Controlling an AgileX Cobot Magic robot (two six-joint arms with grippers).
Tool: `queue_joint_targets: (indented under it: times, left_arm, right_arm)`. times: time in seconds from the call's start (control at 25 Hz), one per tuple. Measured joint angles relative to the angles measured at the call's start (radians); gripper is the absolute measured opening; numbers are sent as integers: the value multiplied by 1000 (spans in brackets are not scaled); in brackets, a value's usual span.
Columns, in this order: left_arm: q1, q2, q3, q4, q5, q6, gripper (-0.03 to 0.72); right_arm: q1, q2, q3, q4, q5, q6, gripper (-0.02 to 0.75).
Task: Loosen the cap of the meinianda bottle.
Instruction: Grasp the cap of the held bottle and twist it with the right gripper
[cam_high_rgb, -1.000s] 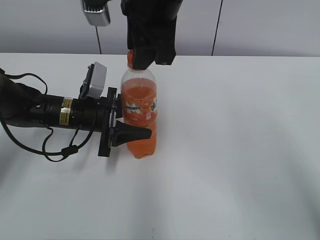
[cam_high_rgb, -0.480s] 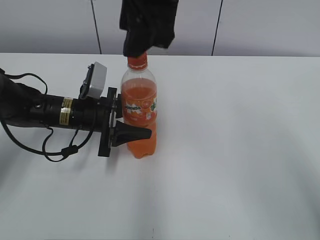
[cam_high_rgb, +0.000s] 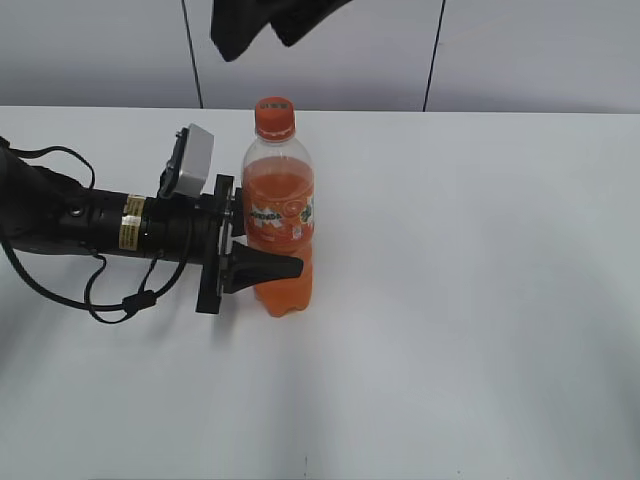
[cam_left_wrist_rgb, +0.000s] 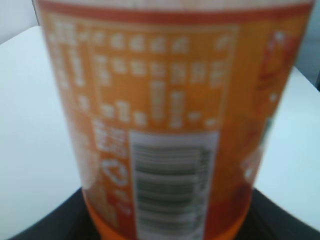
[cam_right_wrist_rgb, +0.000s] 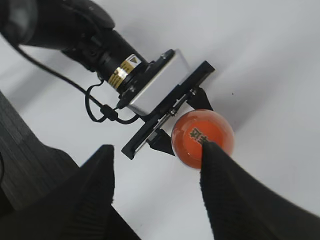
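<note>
The meinianda bottle (cam_high_rgb: 280, 230) stands upright on the white table, full of orange drink. Its orange cap (cam_high_rgb: 274, 116) sits on top, uncovered. In the right wrist view I look down on the cap (cam_right_wrist_rgb: 201, 135) with its dark print. My left gripper (cam_high_rgb: 262, 262) reaches in from the left and is shut on the bottle's lower body; the left wrist view is filled by the blurred label (cam_left_wrist_rgb: 170, 125). My right gripper (cam_high_rgb: 255, 25) hangs open at the top edge, above and left of the cap; its fingers (cam_right_wrist_rgb: 157, 150) are spread and empty.
The white table (cam_high_rgb: 480, 300) stretches to the right and front. A grey wall with dark vertical seams (cam_high_rgb: 432, 55) stands behind. The left arm's cable (cam_high_rgb: 110, 300) loops on the table at the left.
My right gripper has let go of the cap and risen up and to the left, out of contact. The cap is now fully visible. The left gripper and bottle have not moved.
</note>
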Motion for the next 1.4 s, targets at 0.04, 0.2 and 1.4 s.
queue_joint_targets:
  times: [0.04, 0.2, 1.4]
  left_arm:
    - [0, 0, 0, 0, 0, -1, 391]
    - [0, 0, 0, 0, 0, -7, 391]
    - [0, 0, 0, 0, 1, -11, 391]
  right_arm:
    - [0, 0, 0, -19, 0, 68, 416]
    - [0, 3, 0, -70, 0, 223, 416]
    - [1, 140, 0, -116, -2, 286, 269]
